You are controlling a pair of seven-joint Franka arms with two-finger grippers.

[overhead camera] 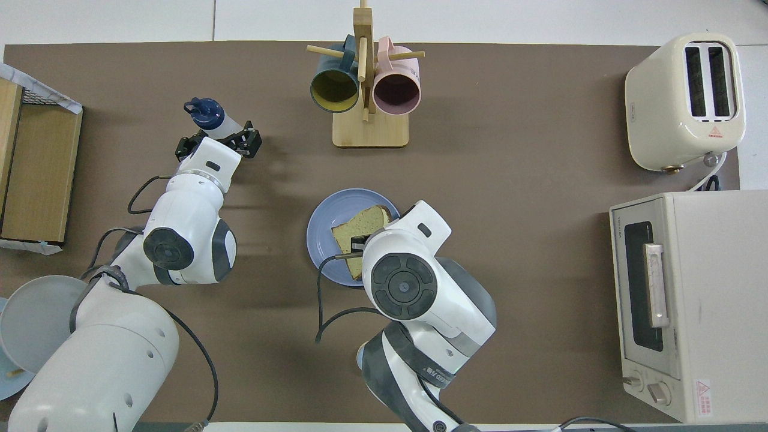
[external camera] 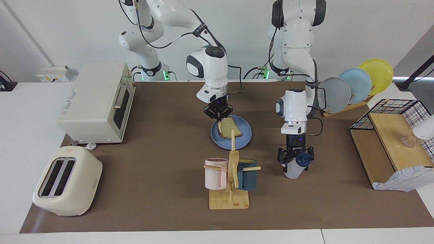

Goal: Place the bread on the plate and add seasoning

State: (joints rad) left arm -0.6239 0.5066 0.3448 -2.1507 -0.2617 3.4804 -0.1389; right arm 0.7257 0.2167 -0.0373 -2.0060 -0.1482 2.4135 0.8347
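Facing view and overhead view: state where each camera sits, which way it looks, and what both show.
Facing view: high across the table, looking at the robots; both white arms show down to their bases, the right gripper at the square tan bread slice.
Overhead view: high above the robots' end, looking steeply down and forward; both arms enter from the bottom.
Shared: the round medium-blue plate bearing the bread, and the left gripper around the white navy-capped seasoning bottle.

Robot lab: mock kitchen table [external camera: 162, 189]
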